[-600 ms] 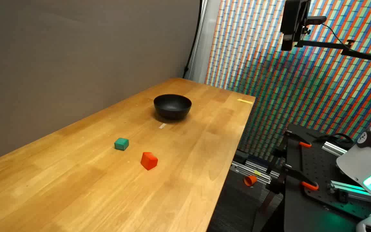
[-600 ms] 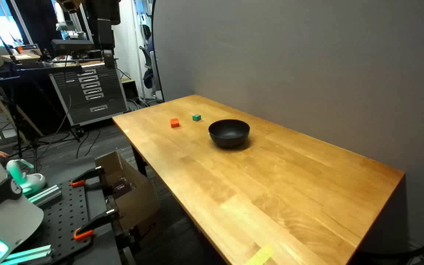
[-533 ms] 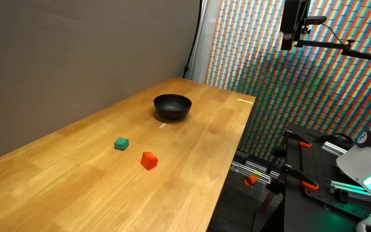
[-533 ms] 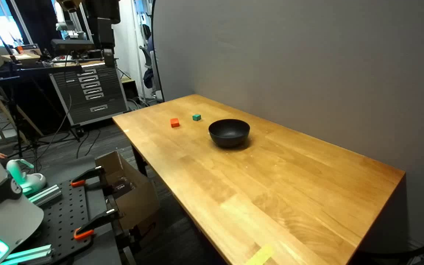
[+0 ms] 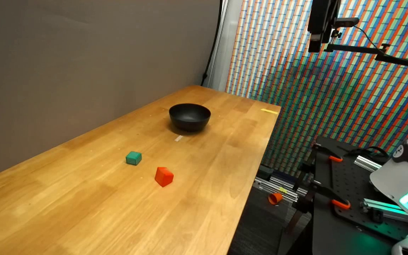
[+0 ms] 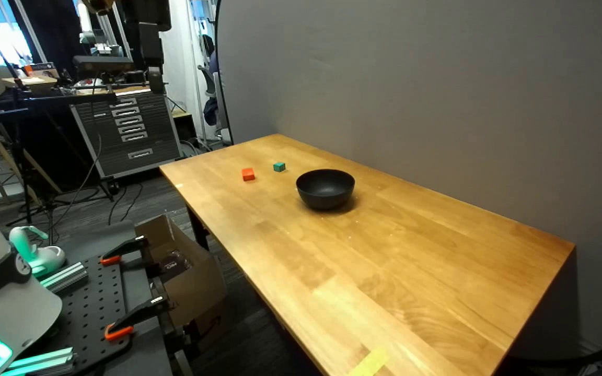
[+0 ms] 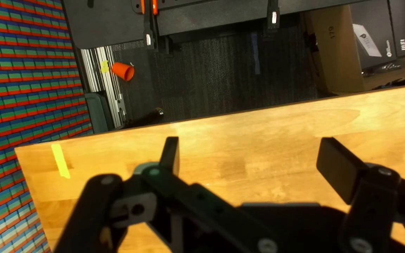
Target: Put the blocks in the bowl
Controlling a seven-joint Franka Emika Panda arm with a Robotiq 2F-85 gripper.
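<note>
The green block point(image 5: 133, 158) and the red-orange block point(image 5: 164, 177) lie apart on the wooden table. The green block point(image 6: 279, 167) and red-orange block point(image 6: 248, 174) also show in an exterior view. The black bowl point(image 5: 190, 126) stands upright on the table, apart from both blocks, and shows in both exterior views point(image 6: 325, 199). My gripper point(image 7: 250, 154) is open in the wrist view, its fingers wide apart with nothing between them. It hangs high at the top of both exterior views point(image 5: 315, 45) point(image 6: 154, 78), away from blocks and bowl. The wrist view shows neither blocks nor bowl.
The wooden table point(image 5: 94, 209) runs along a grey backdrop point(image 5: 83, 63). A camera arm point(image 5: 356, 49) stands beyond it. Clamps point(image 6: 139, 313) hold the robot's base plate. A cardboard box point(image 6: 191, 282) and an orange cup point(image 7: 123, 71) are on the floor beside the table.
My gripper has moved up slightly in an exterior view and shifted only a little in both. The blocks and the bowl have not moved.
</note>
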